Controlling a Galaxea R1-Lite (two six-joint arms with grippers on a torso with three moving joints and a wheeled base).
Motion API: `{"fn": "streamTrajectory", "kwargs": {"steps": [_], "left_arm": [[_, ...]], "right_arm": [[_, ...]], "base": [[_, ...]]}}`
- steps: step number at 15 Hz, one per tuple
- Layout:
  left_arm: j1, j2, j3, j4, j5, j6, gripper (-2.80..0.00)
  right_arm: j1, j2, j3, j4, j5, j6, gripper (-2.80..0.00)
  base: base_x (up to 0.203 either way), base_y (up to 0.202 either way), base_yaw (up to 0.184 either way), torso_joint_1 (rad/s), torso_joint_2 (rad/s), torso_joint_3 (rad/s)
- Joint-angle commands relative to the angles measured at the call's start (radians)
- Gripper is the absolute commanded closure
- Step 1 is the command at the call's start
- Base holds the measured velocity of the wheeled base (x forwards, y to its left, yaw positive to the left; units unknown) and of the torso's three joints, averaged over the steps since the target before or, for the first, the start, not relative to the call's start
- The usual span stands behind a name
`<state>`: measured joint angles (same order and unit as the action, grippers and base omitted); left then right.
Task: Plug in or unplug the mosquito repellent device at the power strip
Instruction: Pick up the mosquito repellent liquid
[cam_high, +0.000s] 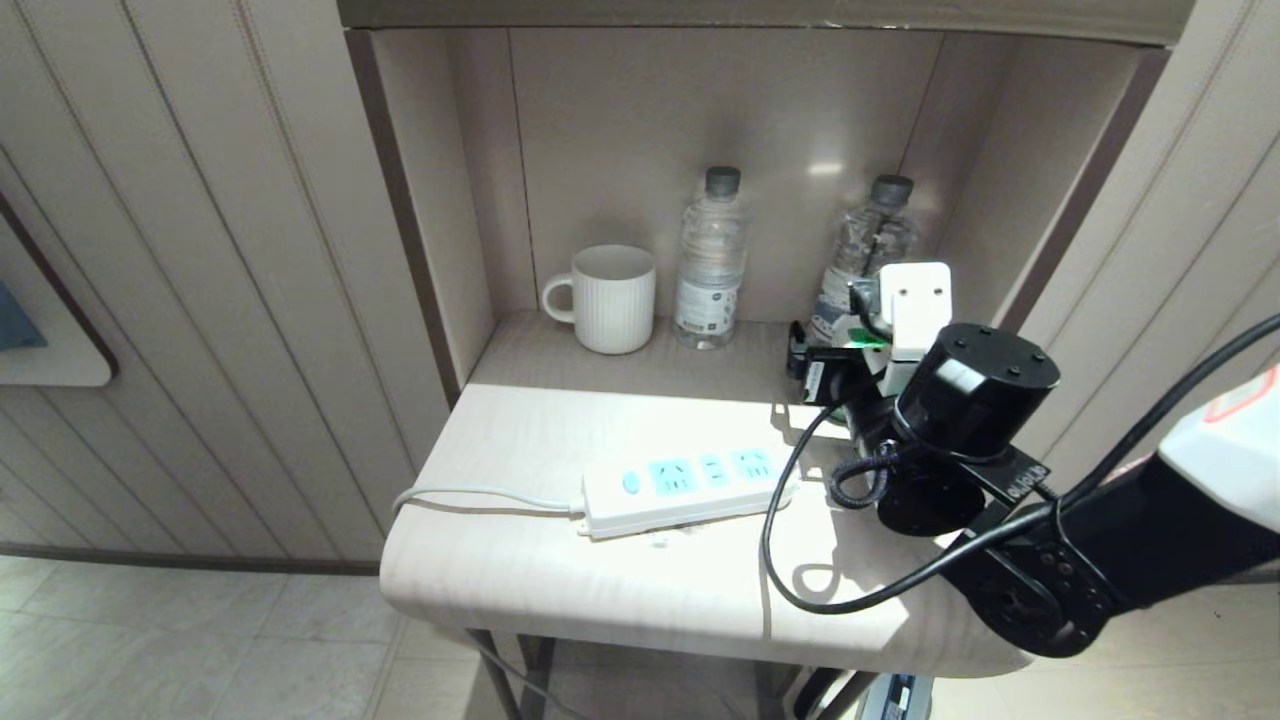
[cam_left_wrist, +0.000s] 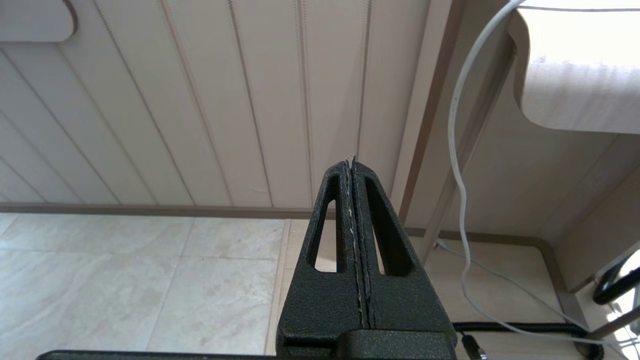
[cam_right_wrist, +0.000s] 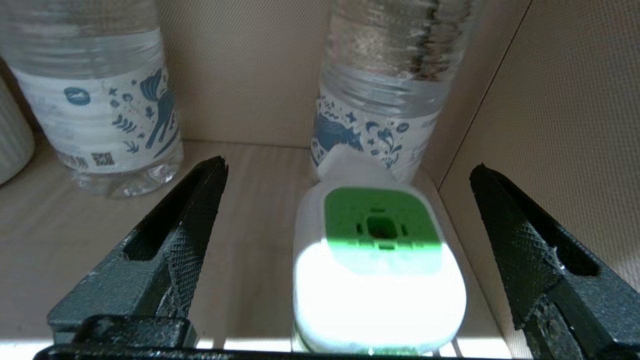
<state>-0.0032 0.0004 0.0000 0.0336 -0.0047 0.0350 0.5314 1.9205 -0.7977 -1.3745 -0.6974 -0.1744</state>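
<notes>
The mosquito repellent device, white-headed with a green centre, stands on the shelf right in front of a water bottle, unplugged. My right gripper is open, one finger on each side of the device and neither touching it. In the head view only a green sliver of the device shows behind the right gripper. The white power strip lies flat near the shelf's front edge, its light-blue sockets empty. My left gripper hangs shut and empty low beside the table, over the floor.
A white ribbed mug and two clear water bottles stand at the back of the alcove. The alcove's right wall is close beside the outer finger. The strip's cord runs off the shelf's left edge.
</notes>
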Motion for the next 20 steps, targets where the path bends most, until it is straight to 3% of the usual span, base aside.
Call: {"fn": "streamTrajectory", "kwargs": {"steps": [1, 20], "left_arm": [[0.0, 0.0, 0.0, 0.0, 0.0, 0.0, 0.0], [0.0, 0.0, 0.0, 0.0, 0.0, 0.0, 0.0]], "right_arm": [[-0.005, 0.006, -0.012, -0.005, 0.003, -0.002, -2.8], [-0.039, 0.025, -0.04, -0.005, 0.013, -0.005, -2.8]], "base": [[0.0, 0.0, 0.0, 0.0, 0.0, 0.0], [0.0, 0.0, 0.0, 0.0, 0.0, 0.0]]}}
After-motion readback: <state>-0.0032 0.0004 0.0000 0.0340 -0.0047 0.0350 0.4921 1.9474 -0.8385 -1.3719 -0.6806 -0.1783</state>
